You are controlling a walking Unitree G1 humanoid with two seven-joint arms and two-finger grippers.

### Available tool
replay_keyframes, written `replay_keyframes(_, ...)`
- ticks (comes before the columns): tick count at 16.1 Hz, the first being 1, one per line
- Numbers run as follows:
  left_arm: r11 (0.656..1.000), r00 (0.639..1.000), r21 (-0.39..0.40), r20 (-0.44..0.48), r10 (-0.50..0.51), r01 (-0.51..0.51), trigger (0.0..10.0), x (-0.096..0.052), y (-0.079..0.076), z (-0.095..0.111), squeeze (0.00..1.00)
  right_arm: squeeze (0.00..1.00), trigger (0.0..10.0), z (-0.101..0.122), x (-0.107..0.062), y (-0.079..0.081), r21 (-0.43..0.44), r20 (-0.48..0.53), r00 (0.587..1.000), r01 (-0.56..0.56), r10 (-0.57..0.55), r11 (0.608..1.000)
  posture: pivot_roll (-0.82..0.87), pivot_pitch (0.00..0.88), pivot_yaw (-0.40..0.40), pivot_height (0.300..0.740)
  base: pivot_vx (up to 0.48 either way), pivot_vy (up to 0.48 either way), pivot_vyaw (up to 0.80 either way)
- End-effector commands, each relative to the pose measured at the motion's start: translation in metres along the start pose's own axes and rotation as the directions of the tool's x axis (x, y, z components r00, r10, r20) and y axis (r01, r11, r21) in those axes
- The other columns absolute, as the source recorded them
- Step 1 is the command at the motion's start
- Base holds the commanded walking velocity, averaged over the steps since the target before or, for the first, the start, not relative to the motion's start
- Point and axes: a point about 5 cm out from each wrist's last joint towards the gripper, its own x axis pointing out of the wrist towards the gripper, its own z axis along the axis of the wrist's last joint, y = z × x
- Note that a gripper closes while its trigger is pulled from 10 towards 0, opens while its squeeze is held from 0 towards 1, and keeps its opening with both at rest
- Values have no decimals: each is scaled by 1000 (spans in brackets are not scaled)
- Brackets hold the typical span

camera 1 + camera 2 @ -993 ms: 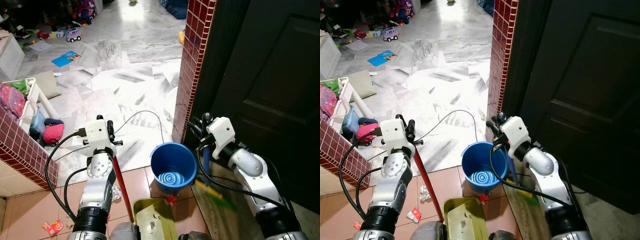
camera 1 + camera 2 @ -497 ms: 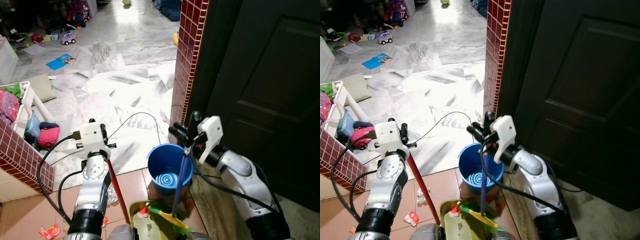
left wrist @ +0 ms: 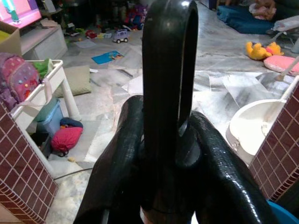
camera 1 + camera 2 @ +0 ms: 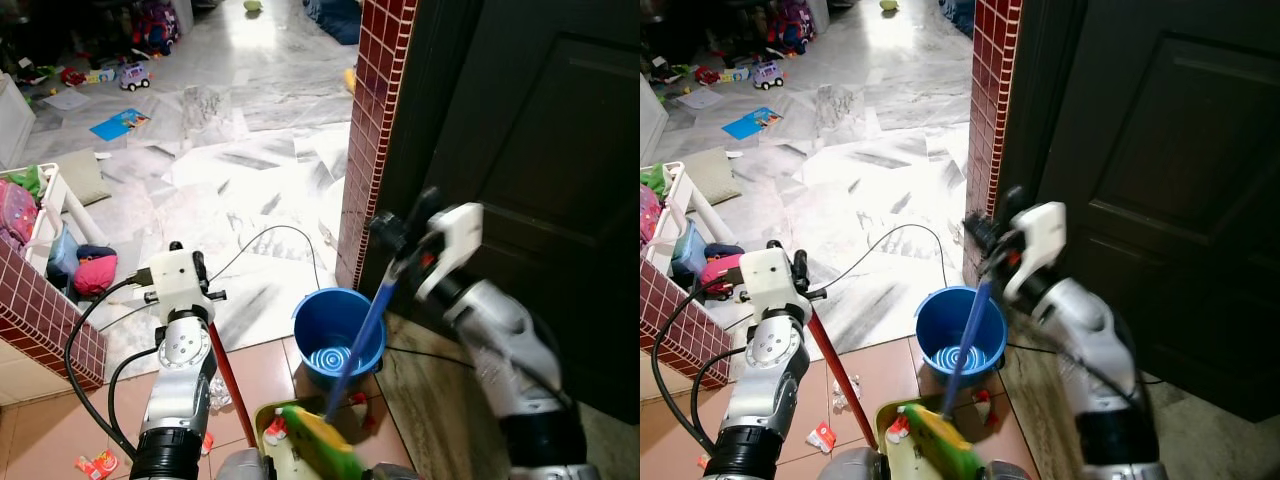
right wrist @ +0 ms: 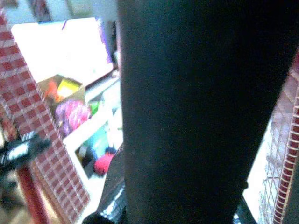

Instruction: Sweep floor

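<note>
My left gripper (image 4: 203,283) is shut on the black loop top (image 3: 168,70) of a red dustpan handle (image 4: 228,375), its fingers (image 3: 122,158) wrapped round it. The yellow-green dustpan (image 4: 272,458) sits on the terracotta tiles right in front of me. My right gripper (image 4: 402,240), raised near the dark door, is shut on a blue broom handle (image 4: 358,335). The broom slants down to the left, and its blurred green head (image 4: 322,448) lies over the dustpan. Small red-and-white litter (image 4: 277,430) lies in the pan. More wrappers (image 4: 92,463) lie on the tiles to the left.
A blue bucket (image 4: 303,318) stands just behind the dustpan, by a red brick pillar (image 4: 378,120) and the dark door (image 4: 540,150). A low brick wall (image 4: 40,310) is at the left. A black cable (image 4: 280,232) loops on the marble floor. Toys and a white rack (image 4: 60,195) lie beyond.
My right gripper has risen and turned, tilting the broom. Its green head has swept from the mat at the right onto the dustpan. The left gripper holds still.
</note>
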Motion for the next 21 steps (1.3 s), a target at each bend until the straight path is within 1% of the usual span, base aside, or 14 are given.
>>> replay_keyframes(1, 994, 1000, 112, -23, -6, 9, 10000, 0, 5, -4, 0, 0, 10000, 13, 6, 4, 8, 60, 998, -23, 23, 1000, -55, 0, 29, 740, 0, 0, 0)
replay_keyframes(2, 985, 1000, 172, -30, 2, 3, 10000, 0, 8, -6, 0, 0, 10000, 18, 6, 5, -103, 54, 998, -35, 41, 994, -57, 0, 31, 740, 0, 0, 0)
replay_keyframes(3, 977, 999, 214, -31, 6, 1, 10000, 0, 12, -8, 0, 0, 10000, 22, 7, 8, -241, 35, 997, -60, 71, 969, -59, 0, 33, 740, 0, 0, 0)
replay_keyframes(4, 971, 1000, 237, -21, 13, -8, 10000, -1, 15, -8, 0, 0, 10000, 22, 6, 11, -315, 21, 996, -75, 86, 946, -59, 0, 34, 740, 0, 0, 0)
replay_keyframes(5, 969, 1000, 246, -14, 17, -13, 10000, -1, 16, -8, 0, 0, 10000, 21, 5, 11, -337, 19, 996, -75, 86, 939, -58, 0, 32, 740, 0, 0, 0)
replay_keyframes(6, 955, 998, 292, 39, 49, -59, 10000, -1, 23, -4, 0, 0, 10000, 13, 2, 9, -394, 6, 999, -42, 49, 918, -57, 0, 30, 740, 0, 0, 0)
replay_keyframes(7, 951, 997, 299, 56, 58, -73, 10000, -2, 26, -4, 0, 0, 10000, 8, -1, 9, -420, -7, 999, -44, 45, 906, -54, 0, 30, 740, 0, 0, 0)
replay_keyframes(9, 949, 997, 306, 52, 61, -74, 10000, -2, 29, -6, 0, 0, 10000, 4, -4, 11, -430, -15, 999, -43, 40, 902, -54, 0, 30, 740, 0, 0, 0)
replay_keyframes(10, 941, 996, 327, 52, 72, -85, 10000, -3, 32, -9, 0, 0, 10000, -1, -7, 16, -434, -31, 998, -67, 60, 898, -55, 0, 31, 740, 0, 0, 0)
replay_keyframes(12, 944, 997, 321, 41, 67, -76, 10000, -3, 31, -11, 0, 0, 10000, -6, -9, 18, -430, -48, 997, -76, 61, 900, -58, 0, 32, 740, 0, 0, 0)
replay_keyframes(14, 958, 999, 287, 29, 22, -29, 10000, -3, 19, -11, 0, 0, 10000, -14, -13, 18, -390, -62, 997, -60, 39, 919, -61, 0, 32, 740, 0, 0, 0)
replay_keyframes(18, 961, 1000, 278, -3, -16, 16, 10000, -4, 10, -14, 0, 0, 10000, -24, -17, 11, -354, -95, 995, -13, -22, 935, -65, 0, 31, 740, 0, 0, 0)
replay_keyframes(20, 962, 999, 270, -31, -41, 48, 10000, -4, 3, -20, 0, 0, 10000, -28, -10, 16, -257, -79, 996, 28, -49, 966, -64, 0, 29, 740, 0, 0, 0)
replay_keyframes(21, 962, 997, 264, -40, -61, 69, 10000, -4, -2, -23, 0, 0, 10000, -22, -3, 25, -178, -25, 999, 22, -26, 984, -64, 0, 28, 740, 0, 0, 0)
